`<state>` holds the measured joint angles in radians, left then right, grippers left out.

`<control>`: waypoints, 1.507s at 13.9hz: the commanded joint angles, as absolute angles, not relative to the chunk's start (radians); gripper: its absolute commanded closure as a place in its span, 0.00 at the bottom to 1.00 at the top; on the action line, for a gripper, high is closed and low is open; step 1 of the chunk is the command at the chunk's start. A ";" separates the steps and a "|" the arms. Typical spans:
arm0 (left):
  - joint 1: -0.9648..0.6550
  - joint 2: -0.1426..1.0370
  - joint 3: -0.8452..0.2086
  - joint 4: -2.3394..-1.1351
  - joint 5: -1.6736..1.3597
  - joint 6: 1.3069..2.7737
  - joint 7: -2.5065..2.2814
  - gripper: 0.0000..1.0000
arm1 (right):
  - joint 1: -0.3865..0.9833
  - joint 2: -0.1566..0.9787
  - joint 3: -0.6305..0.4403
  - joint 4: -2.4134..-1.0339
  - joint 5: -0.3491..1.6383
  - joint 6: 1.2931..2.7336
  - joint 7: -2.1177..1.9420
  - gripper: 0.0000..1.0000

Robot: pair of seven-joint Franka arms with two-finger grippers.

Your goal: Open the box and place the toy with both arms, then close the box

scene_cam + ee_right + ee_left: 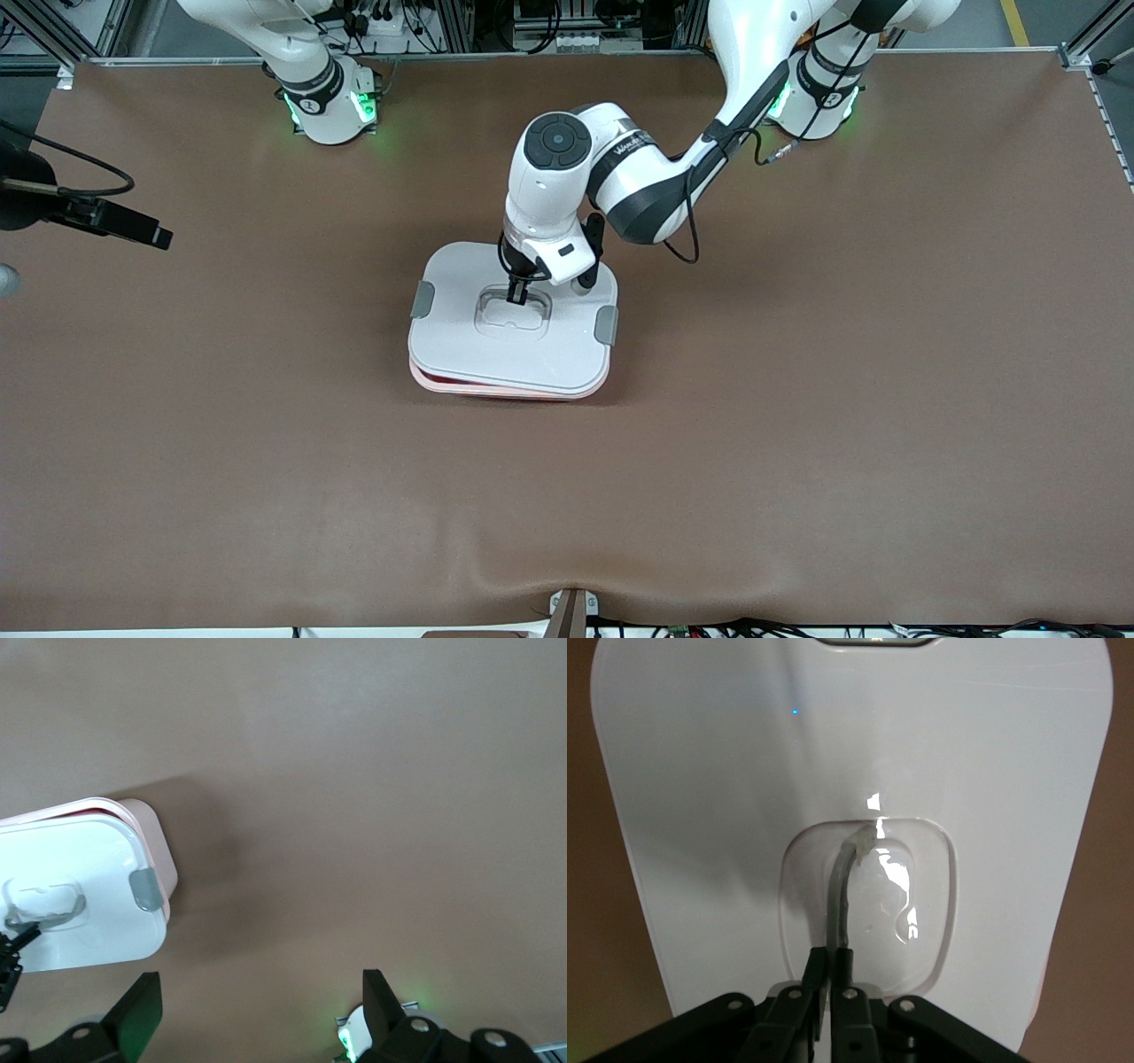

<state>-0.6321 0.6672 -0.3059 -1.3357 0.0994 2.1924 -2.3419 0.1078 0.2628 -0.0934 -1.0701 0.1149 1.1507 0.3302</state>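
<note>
The box stands mid-table, its white lid [461, 341] over the pink tub [496, 387], whose rim shows along the edge nearer the camera. A grey clip [423, 299] sits on one short side of the lid, and another clip [606, 325] on the other. My left gripper [516, 297] is over the lid's middle, shut on the clear-grey handle [843, 890], which stands up out of its recess in the lid [726, 797]. My right gripper [259, 988] is open and empty, high over the right arm's end of the table [151, 232]. The toy is out of view.
The brown table cover [797, 399] has a wrinkle at the edge nearest the camera. The right wrist view shows the lid [89, 855], one clip [146, 888] and the tub's pink rim [158, 837]. A green-lit base [332, 106] stands at the table's robot edge.
</note>
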 commanded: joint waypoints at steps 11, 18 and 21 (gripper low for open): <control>-0.699 0.693 -0.221 -1.304 0.129 2.272 -2.450 1.00 | -0.170 0.186 0.074 -1.163 0.098 1.134 0.092 0.00; -0.710 0.690 -0.212 -1.307 0.132 2.280 -2.477 1.00 | -0.167 0.022 0.060 -1.411 0.095 1.267 0.043 0.00; -0.713 0.673 -0.212 -1.312 0.130 2.270 -2.491 1.00 | -0.154 -0.030 0.008 -1.495 0.095 1.313 -0.115 0.00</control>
